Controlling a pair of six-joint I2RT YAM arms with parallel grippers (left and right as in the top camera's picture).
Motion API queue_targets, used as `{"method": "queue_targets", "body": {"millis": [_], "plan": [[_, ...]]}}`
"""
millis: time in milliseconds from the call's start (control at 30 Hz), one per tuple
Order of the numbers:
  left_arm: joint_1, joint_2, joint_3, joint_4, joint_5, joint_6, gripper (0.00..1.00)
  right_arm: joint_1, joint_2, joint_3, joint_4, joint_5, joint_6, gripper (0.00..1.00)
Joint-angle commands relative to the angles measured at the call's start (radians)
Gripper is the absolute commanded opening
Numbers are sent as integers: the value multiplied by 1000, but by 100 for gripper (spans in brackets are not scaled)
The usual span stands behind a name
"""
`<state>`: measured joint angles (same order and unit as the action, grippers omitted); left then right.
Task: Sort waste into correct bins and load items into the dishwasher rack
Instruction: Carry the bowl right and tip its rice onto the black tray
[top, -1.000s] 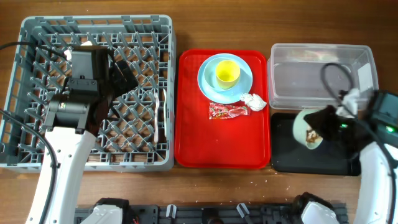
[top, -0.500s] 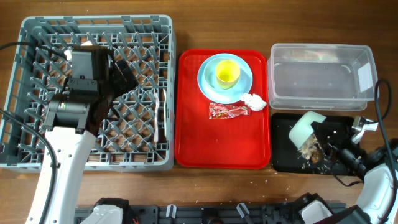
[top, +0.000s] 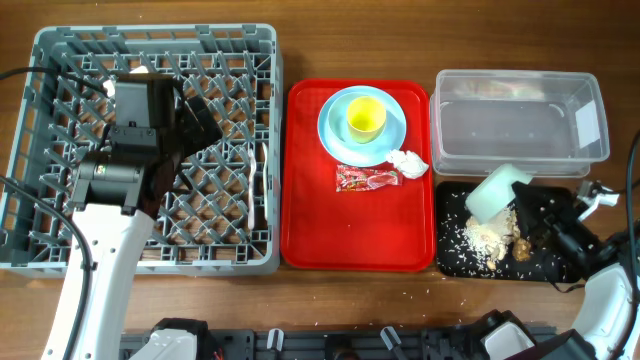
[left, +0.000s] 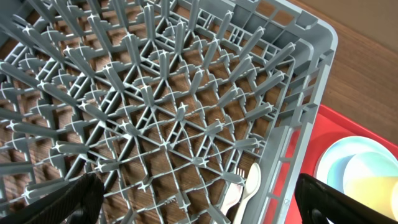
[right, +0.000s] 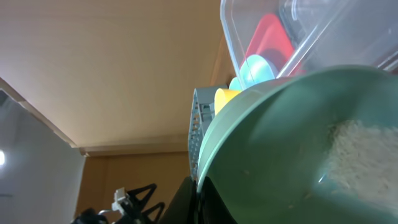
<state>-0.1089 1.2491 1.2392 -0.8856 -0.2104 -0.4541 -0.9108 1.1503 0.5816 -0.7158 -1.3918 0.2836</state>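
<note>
dumping step: your right claw (top: 530, 208) pinches the green bowl (top: 497, 192), tipped over the black tray (top: 450, 265); scraps (top: 487, 238) lie there, some perhaps stuck inside. left claw (top: 197, 122) gapes above rack (top: 40, 150). next: bowl to rack.

Right wrist cam's bowl (right: 298, 143) runs off the frame. Left wrist cam crops the plate (left: 339, 162), and what's probably the fork (left: 237, 177) and spoon (left: 252, 179) get cut off at the bottom.

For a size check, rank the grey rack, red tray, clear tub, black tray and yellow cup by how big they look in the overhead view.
1. grey rack
2. red tray
3. clear tub and black tray: too alike to rank
4. yellow cup
</note>
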Motion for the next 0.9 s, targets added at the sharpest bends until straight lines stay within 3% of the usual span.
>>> {"method": "queue_targets", "body": {"millis": [0,100,167,400,467,533,600,667,733,867], "plan": [[7,-4,16,2,5,-2,100,-4,-9,-2,3,-89,54,4],[7,-4,16,2,5,-2,100,-4,-9,-2,62,-171,60,4],[7,-4,16,2,5,-2,100,-3,-10,-2,3,-232,91,4],[7,-4,16,2,5,-2,100,-3,-10,-2,101,-203,110,4],[7,-4,16,2,5,-2,100,-3,-14,-2,-5,-231,134,4],[7,-4,16,2,5,-2,100,-3,-13,-2,51,-192,134,4],[7,-4,16,2,5,-2,100,-2,-21,-2,-77,-231,160,5],[7,-4,16,2,5,-2,100,-2,-22,-2,3,-181,154,4],[7,-4,16,2,5,-2,100,4,-25,-2,-64,-232,164,4],[7,-4,16,2,5,-2,100,5,-29,-2,28,-87,187,4]]}}
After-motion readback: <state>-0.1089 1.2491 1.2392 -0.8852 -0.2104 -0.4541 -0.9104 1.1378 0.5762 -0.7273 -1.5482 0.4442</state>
